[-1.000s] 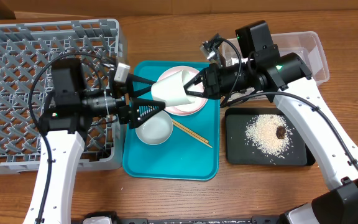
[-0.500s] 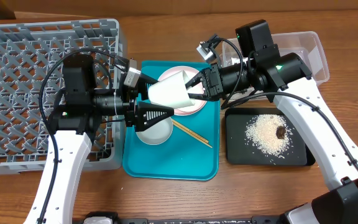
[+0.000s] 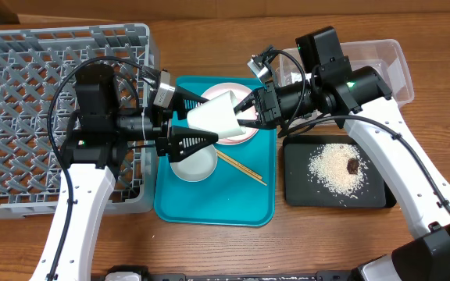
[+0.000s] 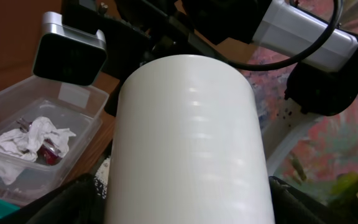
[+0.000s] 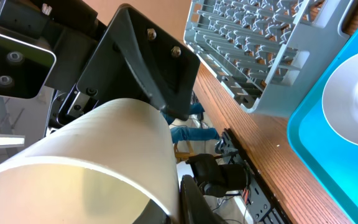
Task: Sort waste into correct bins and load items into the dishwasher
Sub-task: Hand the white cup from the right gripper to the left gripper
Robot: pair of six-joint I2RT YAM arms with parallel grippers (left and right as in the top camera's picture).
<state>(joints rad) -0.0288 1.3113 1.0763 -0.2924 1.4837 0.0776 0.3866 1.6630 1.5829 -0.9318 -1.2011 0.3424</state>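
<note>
A small white cup [image 3: 216,115] hangs in the air over the teal tray [image 3: 217,204]. My right gripper [image 3: 244,113] is shut on its rim, one finger inside and one outside, as the right wrist view shows [image 5: 176,208]. My left gripper [image 3: 207,117] is open, with its fingers on either side of the cup's body [image 4: 185,143]. A white bowl [image 3: 194,162], a plate [image 3: 242,134] and chopsticks [image 3: 241,168] lie on the teal tray. The grey dish rack [image 3: 22,101] stands at the left. No grey metal bowl is in view.
A black tray [image 3: 299,191] at the right holds rice grains [image 3: 330,170] and a brown lump [image 3: 353,165]. The clear tub [image 3: 385,62] behind it holds crumpled napkins with red scraps [image 4: 30,140]. The right arm reaches across in front of the tub.
My left arm has moved right, bringing its open fingers around the cup. The right gripper has held the cup almost still, rising slightly.
</note>
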